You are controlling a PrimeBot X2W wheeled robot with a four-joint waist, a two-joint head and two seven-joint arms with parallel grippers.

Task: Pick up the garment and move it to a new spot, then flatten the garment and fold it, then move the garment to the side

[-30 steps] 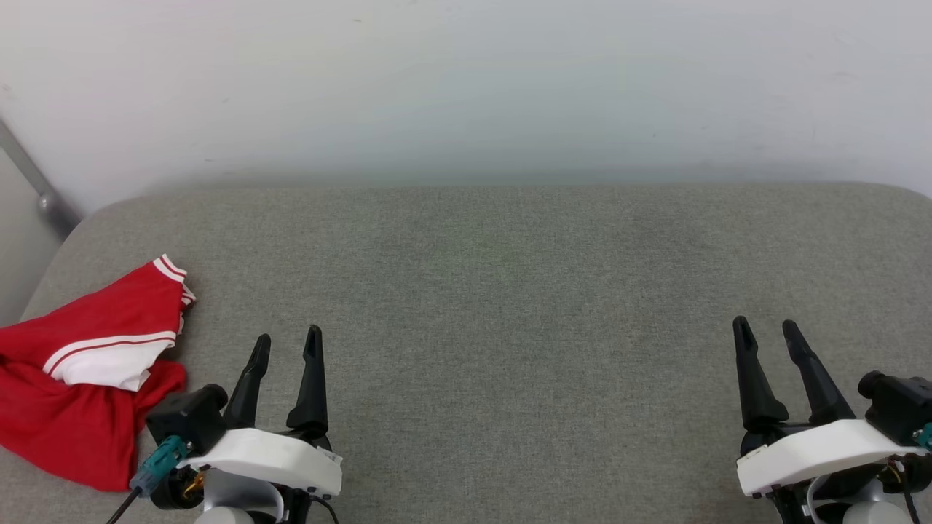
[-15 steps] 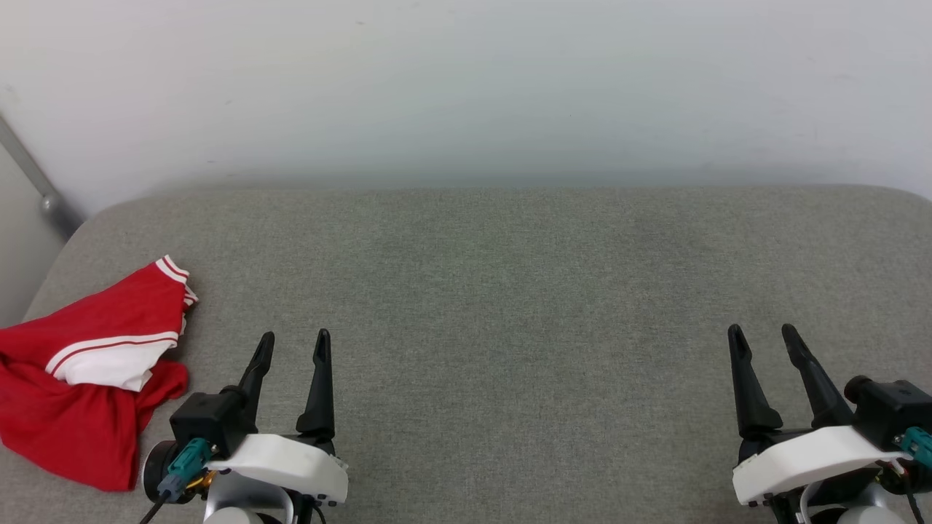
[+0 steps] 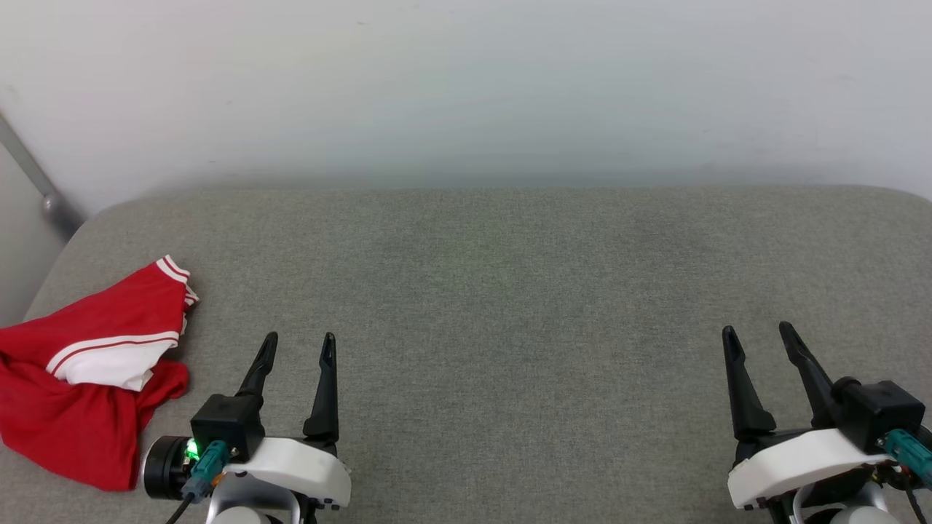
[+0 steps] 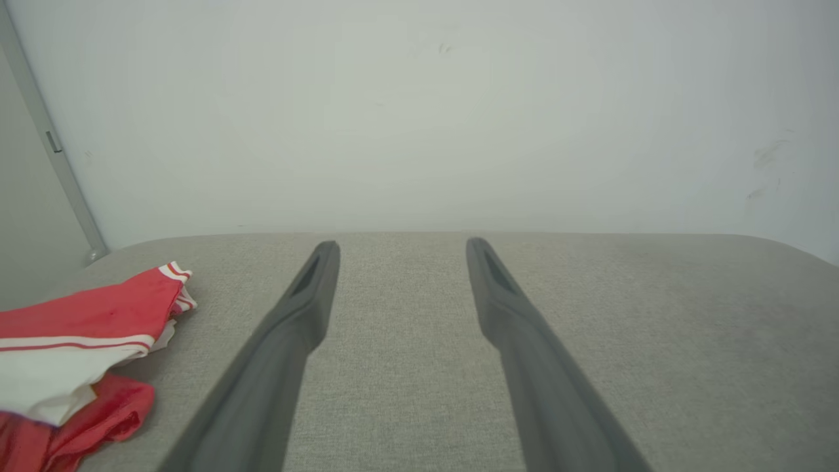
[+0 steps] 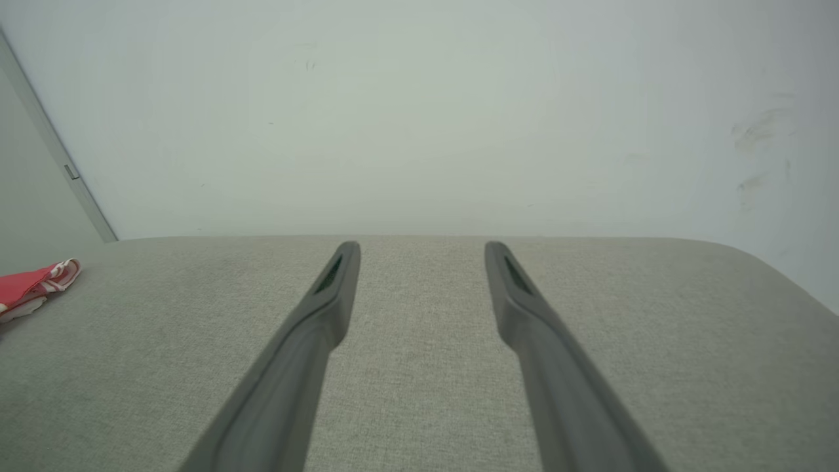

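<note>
Two dark pincers, spread and empty: left pincer (image 3: pixel 300 338) near the crumpled red-and-white fabric garment (image 3: pixel 80 407), right pincer (image 3: pixel 756 329) well apart from it; pinching one loose layer risks dropping it.

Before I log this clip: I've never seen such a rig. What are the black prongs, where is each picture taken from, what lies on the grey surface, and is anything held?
The prongs are fingers of a two-armed robot's grippers. One picture comes from its head camera, looking down: left gripper lower left, right gripper lower right. The other two come from wrist cameras, each looking along its gripper's fingers. A crumpled red-and-white garment lies at the left of the grey surface. Both grippers are open, holding nothing.
</note>
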